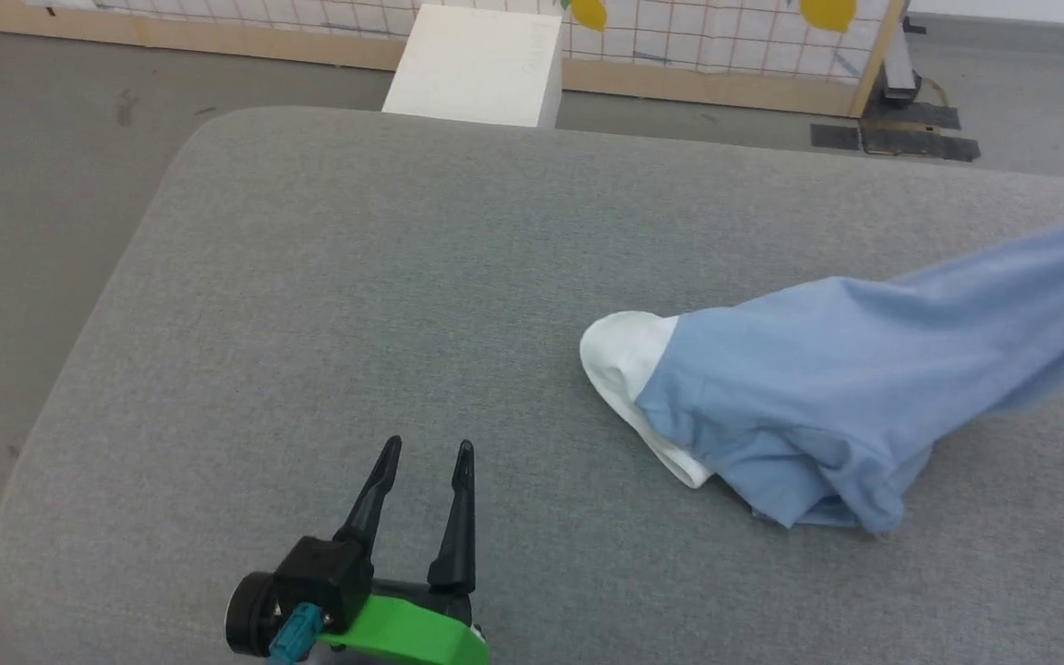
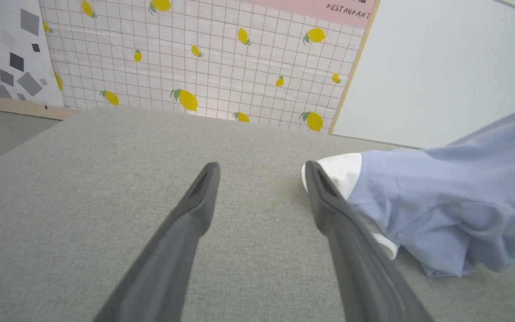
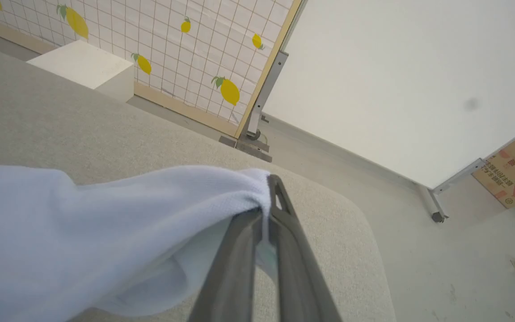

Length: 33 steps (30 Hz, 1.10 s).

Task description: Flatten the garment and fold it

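Blue soft cloth, the garment (image 1: 818,406), lies bunched on the right side of the grey padded bench (image 1: 356,277). Its white inner part (image 1: 620,356) pokes out at the left, and one end rises off the bench toward the right edge of the head view. The right tool (image 3: 264,197) is clamped on a small pinch of that raised edge, with the cloth draped away to one side of its fingers. The left tool (image 1: 429,446) stands wide and empty, near the heap but apart from it.

The grip looks thin, so a hard pull may slip the fabric free. Lifting by one point alone would likely leave the shirt twisted rather than flat. If the left tool reaches in, it may catch the white layer or several folds at once, since the heap hides which edge is which.
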### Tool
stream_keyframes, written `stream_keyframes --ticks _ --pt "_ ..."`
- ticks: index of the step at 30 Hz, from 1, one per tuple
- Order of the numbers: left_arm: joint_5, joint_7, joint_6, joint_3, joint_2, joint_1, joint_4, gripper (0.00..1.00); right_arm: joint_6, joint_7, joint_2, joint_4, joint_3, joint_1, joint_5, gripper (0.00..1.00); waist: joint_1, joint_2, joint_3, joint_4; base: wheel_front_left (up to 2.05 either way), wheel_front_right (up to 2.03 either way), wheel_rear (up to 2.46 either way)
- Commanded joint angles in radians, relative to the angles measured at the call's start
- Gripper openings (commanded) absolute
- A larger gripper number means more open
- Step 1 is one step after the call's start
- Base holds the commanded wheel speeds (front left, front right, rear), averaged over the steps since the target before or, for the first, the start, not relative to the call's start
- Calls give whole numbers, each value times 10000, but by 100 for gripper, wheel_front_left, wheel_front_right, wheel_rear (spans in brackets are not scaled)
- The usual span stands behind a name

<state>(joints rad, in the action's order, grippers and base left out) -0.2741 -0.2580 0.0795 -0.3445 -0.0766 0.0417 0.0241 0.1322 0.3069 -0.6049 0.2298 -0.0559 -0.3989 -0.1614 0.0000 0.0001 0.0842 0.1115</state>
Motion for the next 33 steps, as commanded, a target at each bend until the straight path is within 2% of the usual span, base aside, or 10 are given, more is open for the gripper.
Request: stream_keyframes --ticks 1,7,13,15,16,20,27,28,29,33 --pt "-35 -38 -67 54 57 64 -36 100 -15 101 25 -220 361 -505 73 0 0 -1 11 155 0 0 0" --pt "-24 -38 -182 89 150 -42 -91 100 -15 454 348 -796 2811 -2475 -105 0 0 -1 165 547 0 0 0" --pt "-28 -38 -254 56 214 -166 -164 100 -15 463 1459 -396 5758 -4215 -546 0 0 -1 359 951 0 0 0" --pt "-58 -38 -271 12 231 -217 -192 100 -15 348 1957 -65 6544 -4615 -716 0 0 -1 438 1124 0 0 0" --pt "-116 -38 -287 -102 249 -300 -242 100 -15 118 2763 639 7502 -4966 -984 0 0 -1 581 1425 0 0 0" --pt "-324 -38 -238 -391 259 -422 -296 100 -15 -150 3678 2019 8771 -4904 -1267 0 0 -1 775 1938 0 0 0" --pt "-514 -38 -63 -711 262 -561 -364 100 -15 -301 4411 3991 9696 -4461 -1673 0 0 -1 905 2378 0 0 0" --pt "-524 -38 -44 -738 262 -573 -374 100 -15 -247 4459 4186 9764 -4451 -1747 35 0 -1 903 2391 0 0 0" --pt "-541 -38 -20 -758 262 -583 -390 100 -15 -211 4512 4356 9857 -4467 -1847 100 0 -1 885 2389 0 0 0" --pt "-547 -38 11 -695 262 -523 -508 100 -15 -530 4671 4600 9782 -4845 -2423 100 0 -1 663 2120 0 0 0"
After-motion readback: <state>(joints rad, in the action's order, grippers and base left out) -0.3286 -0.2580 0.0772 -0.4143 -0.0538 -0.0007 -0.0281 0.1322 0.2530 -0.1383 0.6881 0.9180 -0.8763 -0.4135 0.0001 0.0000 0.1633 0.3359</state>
